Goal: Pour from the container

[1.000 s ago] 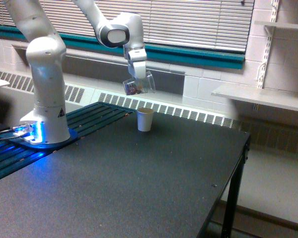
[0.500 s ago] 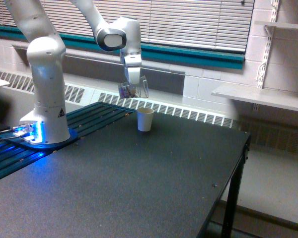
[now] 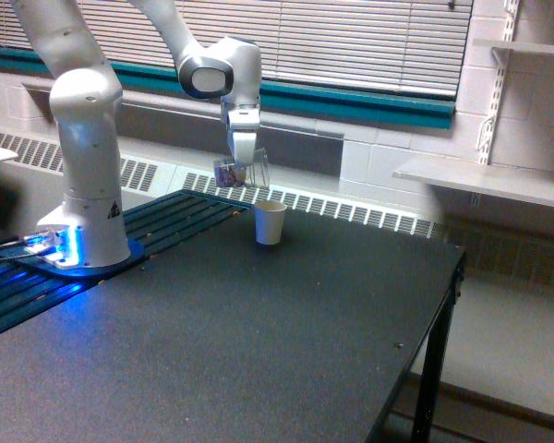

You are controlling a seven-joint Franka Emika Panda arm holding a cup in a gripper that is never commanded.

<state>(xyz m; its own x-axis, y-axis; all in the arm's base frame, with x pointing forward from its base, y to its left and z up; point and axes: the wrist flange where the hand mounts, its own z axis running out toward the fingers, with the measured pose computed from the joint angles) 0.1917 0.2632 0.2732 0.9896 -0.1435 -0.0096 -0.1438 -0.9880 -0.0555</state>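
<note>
Here the white Franka arm reaches from its base at the exterior view's left, across to a point above the far part of the dark, speckled tabletop (image 3: 258,351). Its gripper (image 3: 243,166) is roughly level, and the fingers are clenched on the clear see-through plastic measuring cup (image 3: 241,173), which hangs in the air clear of the tabletop. The cup is tilted, with dark pinkish-brown bits showing through its wall on the side towards the exterior view's left; the exact angle and where its spout faces are too small to tell. Below it and slightly towards the exterior view's right stands a small opaque white paper cup (image 3: 270,222), upright on the tabletop and apart from the measuring cup, with a clear gap between them. Whether anything lies in the paper cup cannot be seen from this angle.

The arm's white base column (image 3: 90,175) stands on a blue-lit round foot at the exterior view's left, beside dark slatted panels. Behind the tabletop run a long white radiator grille (image 3: 351,210) and closed window blinds (image 3: 351,41) above a teal strip. At the exterior view's right, a white wall shelf (image 3: 485,180) is mounted on the painted block wall.
</note>
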